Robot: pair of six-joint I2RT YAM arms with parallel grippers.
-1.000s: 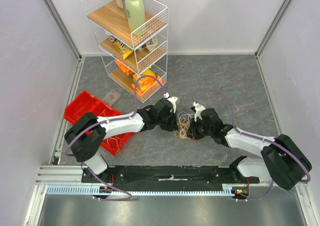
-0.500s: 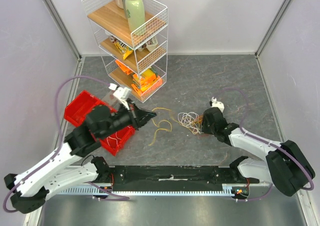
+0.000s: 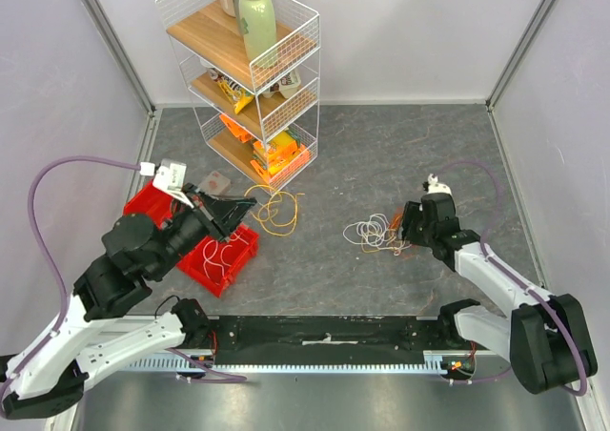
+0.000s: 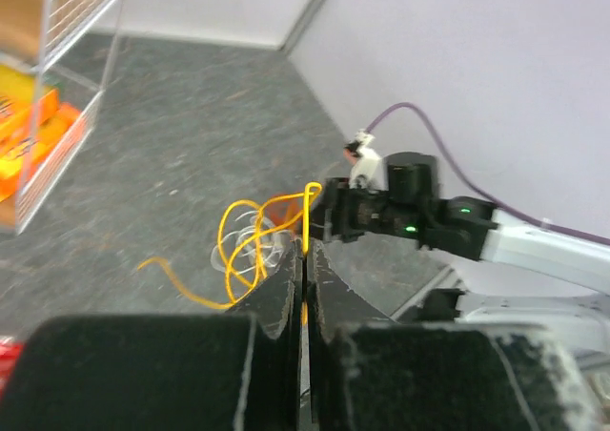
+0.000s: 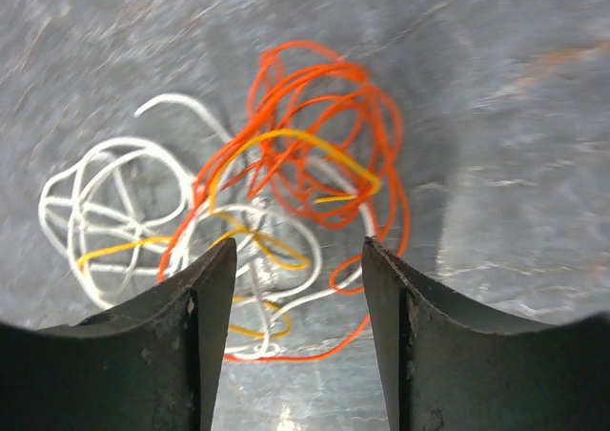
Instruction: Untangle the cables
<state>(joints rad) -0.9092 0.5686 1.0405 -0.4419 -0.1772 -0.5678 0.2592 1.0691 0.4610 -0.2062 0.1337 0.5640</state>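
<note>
Item: left gripper (image 3: pixel 246 214) (image 4: pixel 305 257); fingers pressed together, pinching the yellow cable (image 3: pixel 276 212) (image 4: pixel 246 250); this cable runs up from between the fingertips and falls away in loose loops, near the foot of the wire shelf (image 3: pixel 253 78) and just beside the red bin (image 3: pixel 143 205); whether the loops touch the table (image 3: pixel 381 154) cannot be told.

Item: right gripper (image 3: pixel 412 229) (image 5: pixel 297 259); jaws standing apart, nothing between them; poised next to the tangle (image 3: pixel 376 233).

Item: tangle, lying flat on the table, well apart from the yellow cable; the right wrist view shows an orange cable (image 5: pixel 324 145) in overlapping loops, a white cable (image 5: pixel 105 193) coiled beside it, and thin yellow strands crossing both.
</note>
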